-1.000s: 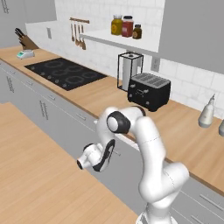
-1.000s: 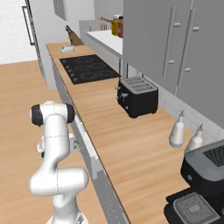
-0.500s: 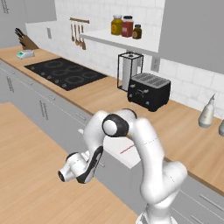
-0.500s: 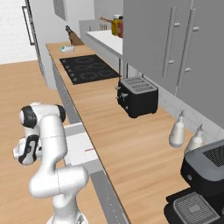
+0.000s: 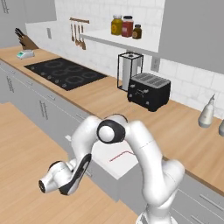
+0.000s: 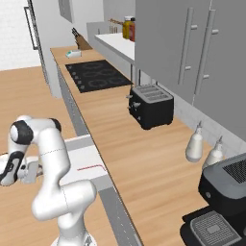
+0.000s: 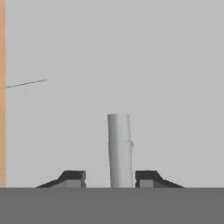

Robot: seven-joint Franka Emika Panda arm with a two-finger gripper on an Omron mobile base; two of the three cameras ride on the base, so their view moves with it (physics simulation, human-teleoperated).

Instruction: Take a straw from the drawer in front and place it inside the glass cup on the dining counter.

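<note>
The drawer (image 5: 104,152) stands pulled out from the wall-side cabinets, its white inside showing. In it lies the thin red straw (image 5: 120,155), also seen as a red line (image 6: 91,168) from the right base view. My gripper (image 5: 85,171) is low in front of the drawer's grey front. In the hand view the gripper (image 7: 110,176) straddles the slim metal bar handle (image 7: 119,148), open, with a gap between the bar and each fingertip. The glass cup and the dining counter are out of view.
The wooden wall counter (image 5: 183,131) above the drawer carries a black toaster (image 5: 148,91), a paper towel holder (image 5: 129,70) and a black cooktop (image 5: 65,72). Two white bottles (image 6: 194,144) and a dark coffee machine (image 6: 226,187) stand further right. The wood floor (image 5: 22,144) lies to the left.
The drawer has slid out from nearly shut to wide open as the hand drew back. The jaws, shut on the handle before, have parted from it.
</note>
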